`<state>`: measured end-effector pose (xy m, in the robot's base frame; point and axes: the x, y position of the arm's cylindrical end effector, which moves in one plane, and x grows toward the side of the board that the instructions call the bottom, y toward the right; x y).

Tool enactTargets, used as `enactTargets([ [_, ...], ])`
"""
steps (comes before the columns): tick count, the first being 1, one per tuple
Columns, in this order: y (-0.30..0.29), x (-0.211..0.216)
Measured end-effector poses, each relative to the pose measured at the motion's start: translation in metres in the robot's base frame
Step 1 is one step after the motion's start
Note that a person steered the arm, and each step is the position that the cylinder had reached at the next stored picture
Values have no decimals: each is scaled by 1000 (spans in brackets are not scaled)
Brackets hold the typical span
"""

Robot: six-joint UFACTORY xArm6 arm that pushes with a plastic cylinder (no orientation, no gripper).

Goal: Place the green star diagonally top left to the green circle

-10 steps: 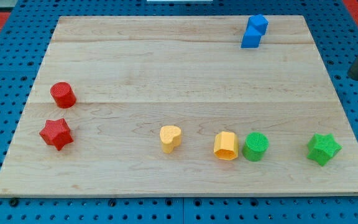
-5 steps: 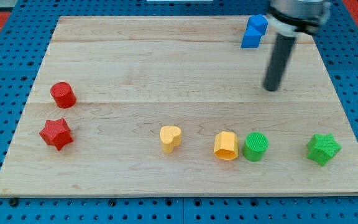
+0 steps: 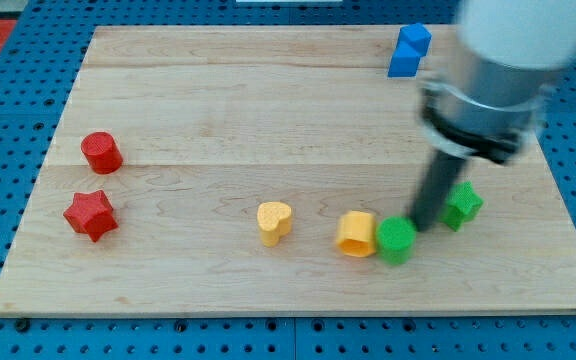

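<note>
On the counter (image 3: 218,110), a pale wooden board over a blue pegboard, my tip (image 3: 424,226) stands in the lower right part of the view, between the green star (image 3: 461,205) and the green circle (image 3: 396,240). This end effector is a plain dark rod with no jaws, so it neither spreads nor pinches; it only bears on the counter. The star lies just beside the tip at about 2 o'clock, and whether they touch cannot be told. The circle lies at about 8 o'clock from the tip, very close. Taken from the circle, the star sits at roughly 2 o'clock, that is up and to the view's right.

Touching or nearly touching the circle at its 9 o'clock is a yellow block (image 3: 356,234) of angular, hexagonal shape. Further toward the view's left rests a yellow heart (image 3: 274,222). Near the left edge are a red cylinder (image 3: 101,153) and, at its 6 o'clock, a red star (image 3: 90,214). At the view's top right, a blue cube and a blue triangular block sit together, well apart from the rest.
</note>
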<state>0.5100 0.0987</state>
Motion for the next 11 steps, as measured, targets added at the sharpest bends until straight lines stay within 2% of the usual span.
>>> enactTargets([
  [1, 18, 1],
  [2, 28, 59],
  [3, 97, 43],
  [4, 68, -36],
  [6, -97, -177],
  [7, -75, -185],
  [8, -66, -112],
  [9, 12, -113],
  [10, -36, -168],
  [11, -93, -188],
])
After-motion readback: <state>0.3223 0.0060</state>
